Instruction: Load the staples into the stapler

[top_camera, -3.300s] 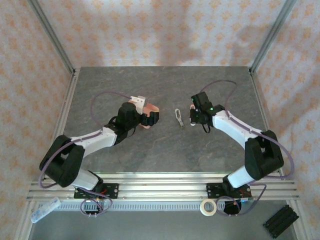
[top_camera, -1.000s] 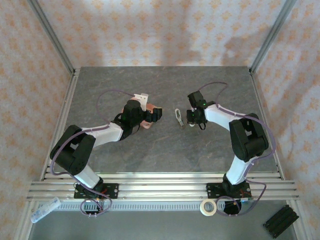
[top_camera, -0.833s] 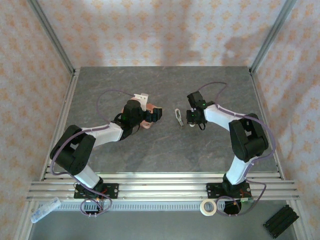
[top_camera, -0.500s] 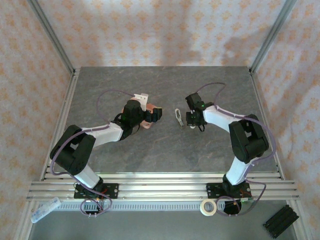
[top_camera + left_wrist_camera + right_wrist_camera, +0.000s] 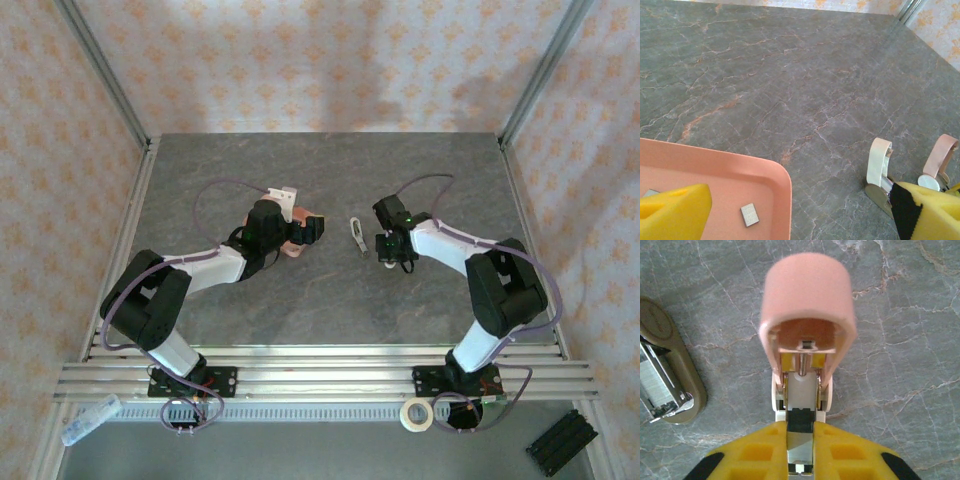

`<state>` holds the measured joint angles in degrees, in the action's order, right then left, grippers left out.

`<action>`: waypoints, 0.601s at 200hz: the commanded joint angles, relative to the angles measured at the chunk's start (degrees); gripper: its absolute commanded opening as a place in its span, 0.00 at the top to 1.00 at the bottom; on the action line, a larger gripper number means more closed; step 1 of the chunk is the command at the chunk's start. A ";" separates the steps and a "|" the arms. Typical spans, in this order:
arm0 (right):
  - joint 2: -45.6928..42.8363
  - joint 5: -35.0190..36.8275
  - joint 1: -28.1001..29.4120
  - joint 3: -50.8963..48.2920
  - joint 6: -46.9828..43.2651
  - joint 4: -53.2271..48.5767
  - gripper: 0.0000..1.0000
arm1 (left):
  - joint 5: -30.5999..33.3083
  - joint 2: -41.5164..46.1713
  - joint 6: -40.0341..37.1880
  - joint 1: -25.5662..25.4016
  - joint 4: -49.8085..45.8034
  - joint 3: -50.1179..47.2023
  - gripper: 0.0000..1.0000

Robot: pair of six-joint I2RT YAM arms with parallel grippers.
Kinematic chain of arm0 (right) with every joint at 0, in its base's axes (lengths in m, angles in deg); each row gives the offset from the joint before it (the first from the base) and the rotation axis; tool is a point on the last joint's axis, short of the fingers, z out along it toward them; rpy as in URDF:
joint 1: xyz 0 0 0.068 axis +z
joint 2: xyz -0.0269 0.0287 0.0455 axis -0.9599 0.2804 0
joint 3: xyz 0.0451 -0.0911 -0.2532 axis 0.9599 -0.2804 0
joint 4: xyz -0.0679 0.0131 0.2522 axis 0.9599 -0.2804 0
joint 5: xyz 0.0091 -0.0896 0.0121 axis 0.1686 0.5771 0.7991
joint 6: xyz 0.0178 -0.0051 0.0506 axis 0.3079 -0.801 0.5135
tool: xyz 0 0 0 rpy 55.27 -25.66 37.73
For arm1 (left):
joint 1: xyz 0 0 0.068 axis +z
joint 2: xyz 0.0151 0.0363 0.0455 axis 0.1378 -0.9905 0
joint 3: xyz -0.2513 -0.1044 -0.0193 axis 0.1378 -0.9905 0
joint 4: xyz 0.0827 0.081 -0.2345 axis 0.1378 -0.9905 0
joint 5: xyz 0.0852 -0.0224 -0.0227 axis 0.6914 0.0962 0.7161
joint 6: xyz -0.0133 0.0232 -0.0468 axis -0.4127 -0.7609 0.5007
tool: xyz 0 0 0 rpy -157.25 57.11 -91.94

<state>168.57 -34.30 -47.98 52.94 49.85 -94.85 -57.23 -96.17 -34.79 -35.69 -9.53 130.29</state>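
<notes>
Right pincer: narrow. Its yellow fingers pinch a staple strip at the rail of the pink stapler.
Pink stapler: stands on the counter with its lid swung up and the metal rail exposed below.
Left pincer: wide and holding nothing. It hovers well above the corner of the tray.
Staples: small dull-grey strips lying flat in the tray. One lies near the rim, just beside a left finger, and another is partly hidden behind that finger.
Tray: salmon, shallow and smooth-floored. It sits on the counter, well apart from both staplers.
Bronze stapler: just beside the pink one, with its lid up. Silvery metal shows in its channel, but I cannot tell whether that is staples.
Stage, as I judge it: the stapler is opened, and a strip is being set into its rail.
Handling, judged: a strip should be very light and stiff but brittle, likely to snap along its glued joints if squeezed hard. Lying flat on the slick tray, it will probably skate away from a finger.
Where to hold: across the two long sides at mid-length, with the tips set right down on the tray floor and closed gently.
Risk: the strip may tilt or drop on the way into the rail. It has to arrive level and in line with the channel.
</notes>
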 commanded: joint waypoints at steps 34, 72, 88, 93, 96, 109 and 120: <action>-1.90 0.84 0.36 0.29 0.93 -4.32 0.78 | 0.06 0.44 -1.19 -0.21 -0.46 0.13 0.08; -3.87 0.55 0.31 0.99 0.94 -4.76 0.74 | -0.20 0.25 -1.26 -0.27 -0.85 0.61 0.08; -5.22 0.26 0.25 1.00 1.16 -4.71 0.74 | -0.31 0.25 -1.24 -0.27 -1.13 1.00 0.08; -5.68 0.02 0.21 0.96 1.26 -4.57 0.73 | -0.42 0.30 -1.22 -0.21 -1.23 1.16 0.08; -6.04 -0.29 0.08 0.91 1.30 -4.49 0.73 | -0.50 0.31 -1.23 -0.21 -1.29 1.11 0.08; -7.13 -2.12 -0.68 0.58 1.63 -3.93 0.73 | -0.67 0.23 -1.28 -0.25 -1.47 1.51 0.08; -7.69 -4.57 -1.78 0.22 2.00 -3.38 0.71 | -0.89 0.11 -1.13 -0.27 -1.51 1.59 0.08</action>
<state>163.50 -35.72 -48.26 52.94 50.55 -97.87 -57.27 -96.17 -34.79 -35.69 -10.23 130.31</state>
